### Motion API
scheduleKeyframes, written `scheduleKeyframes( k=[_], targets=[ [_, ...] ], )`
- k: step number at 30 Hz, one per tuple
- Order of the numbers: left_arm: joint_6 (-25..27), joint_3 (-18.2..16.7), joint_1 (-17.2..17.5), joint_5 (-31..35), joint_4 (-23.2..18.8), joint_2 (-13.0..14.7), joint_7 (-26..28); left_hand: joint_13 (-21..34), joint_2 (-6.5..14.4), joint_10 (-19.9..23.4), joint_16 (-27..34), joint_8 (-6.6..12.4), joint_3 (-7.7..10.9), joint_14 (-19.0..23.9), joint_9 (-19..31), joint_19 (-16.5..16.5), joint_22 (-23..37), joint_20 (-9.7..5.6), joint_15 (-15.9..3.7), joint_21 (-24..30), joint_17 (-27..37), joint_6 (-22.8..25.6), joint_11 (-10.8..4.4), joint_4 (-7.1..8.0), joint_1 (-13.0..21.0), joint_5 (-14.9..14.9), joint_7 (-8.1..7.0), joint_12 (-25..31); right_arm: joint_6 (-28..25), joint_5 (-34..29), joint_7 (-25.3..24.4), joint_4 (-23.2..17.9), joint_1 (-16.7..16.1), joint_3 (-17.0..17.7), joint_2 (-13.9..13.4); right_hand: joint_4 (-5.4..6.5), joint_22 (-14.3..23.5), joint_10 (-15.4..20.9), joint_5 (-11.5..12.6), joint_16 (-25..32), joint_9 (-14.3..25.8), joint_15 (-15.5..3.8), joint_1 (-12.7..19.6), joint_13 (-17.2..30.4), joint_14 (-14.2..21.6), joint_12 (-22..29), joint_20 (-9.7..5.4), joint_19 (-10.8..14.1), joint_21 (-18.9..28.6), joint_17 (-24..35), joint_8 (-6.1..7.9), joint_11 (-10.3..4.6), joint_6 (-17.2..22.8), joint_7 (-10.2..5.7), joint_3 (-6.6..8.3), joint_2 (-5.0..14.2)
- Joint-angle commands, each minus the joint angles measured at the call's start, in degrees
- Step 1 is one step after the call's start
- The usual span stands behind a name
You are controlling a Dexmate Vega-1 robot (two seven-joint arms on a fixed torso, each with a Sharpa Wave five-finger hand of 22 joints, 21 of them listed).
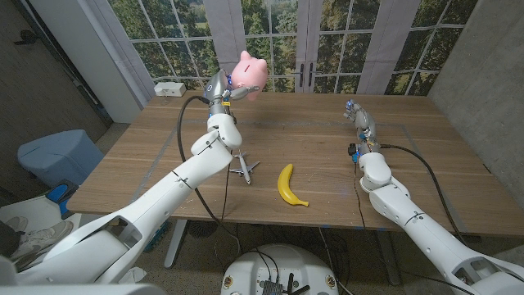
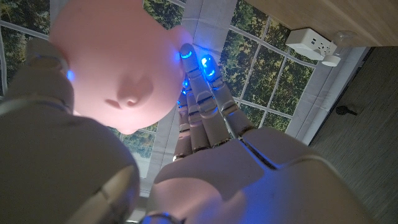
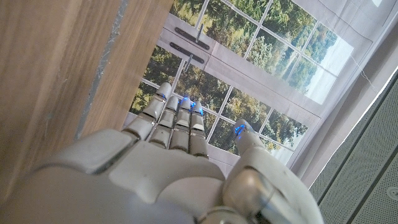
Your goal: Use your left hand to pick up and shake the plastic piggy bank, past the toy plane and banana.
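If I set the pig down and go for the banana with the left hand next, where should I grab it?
Take the banana around its thick middle, coming straight down from above. It lies flat on the table, curved, one tip toward the near edge, open wood on both sides. The toy plane sits apart on its left, so mind that side. The left hand holds the piggy bank aloft now.

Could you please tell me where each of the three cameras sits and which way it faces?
Head view: on the robot's head, looking down at the wooden table, yellow banana, small white toy plane; both arms show.
Left wrist view: behind the left hand, facing the windows.
Right wrist view: behind the right hand, along the table.
Shared: the pink plastic piggy bank, head and left wrist.
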Motion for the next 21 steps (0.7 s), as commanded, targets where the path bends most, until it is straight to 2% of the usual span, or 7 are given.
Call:
scheduleKeyframes(
  k=[1, 10, 16, 21],
  targets=[
    [-5.8, -2.7, 0.0, -6.9, -2.2, 4.9, -10.6, 0.2, 26.8, 20.1, -0.2, 0.24, 0.39, 3.6, 1.0, 0.5, 0.0, -2.6, -8.19, 0.3, -0.1, 21.8, -18.07, 0.09, 27.4, 0.4, -14.28, 0.1, 0.1, 0.0, 0.4, 0.6, 0.6, -0.2, 0.0, 0.25, 0.3, 0.4, 0.3, -0.1, 0.2, 0.06, 0.5, 0.1, 0.4, 0.0, 0.09, 0.3, -0.1, 0.2, -0.12, 0.11, -0.1, -0.05, 0.29, -0.09],
    [-13.7, -3.2, -1.2, -11.2, -1.7, 9.7, -19.8, 0.3, 26.8, 20.0, -0.3, 0.15, 0.39, 3.6, 1.0, 0.1, 0.0, -3.03, -8.2, 0.2, 0.0, 21.8, -18.06, 0.1, 27.4, 0.4, -14.44, 0.0, 0.5, 0.3, 0.3, 0.8, 0.4, 0.0, 0.1, 0.24, 0.3, 0.4, 0.3, -0.2, 0.2, 0.01, 0.5, 0.1, 0.4, -0.1, 0.07, 0.4, -0.2, 0.2, -0.12, 0.15, -0.1, -0.08, 0.29, -0.09],
    [-20.0, -4.6, -1.3, -15.4, 0.1, 10.8, -24.3, 0.3, 26.8, 19.9, -0.3, 0.08, 0.39, 3.6, 1.0, 0.0, 0.0, -3.23, -8.19, 0.2, 0.0, 21.7, -18.1, 0.11, 27.4, 0.4, -14.49, -0.1, 0.7, 0.3, 0.1, 0.4, 0.0, 0.2, 0.0, 0.25, 0.3, 0.4, 0.3, -0.2, 0.2, -0.01, 0.5, 0.1, 0.3, -0.1, 0.02, 0.4, -0.3, 0.3, -0.14, 0.13, -0.2, -0.12, 0.28, -0.09],
    [-22.3, -5.0, -1.7, -17.6, 0.7, 11.8, -27.6, 0.4, 26.8, 19.9, -0.4, 0.06, 0.39, 3.5, 1.0, -0.1, 0.0, -3.28, -8.19, 0.2, 0.0, 21.8, -18.11, 0.13, 27.3, 0.4, -14.52, -0.1, 0.7, 0.2, 0.0, -0.1, -0.4, 0.3, -0.3, 0.27, 0.3, 0.2, 0.3, -0.2, 0.2, 0.01, 0.5, 0.1, 0.4, -0.1, -0.04, 0.3, -0.4, 0.3, -0.13, 0.07, -0.1, -0.16, 0.27, -0.09]
  ],
)
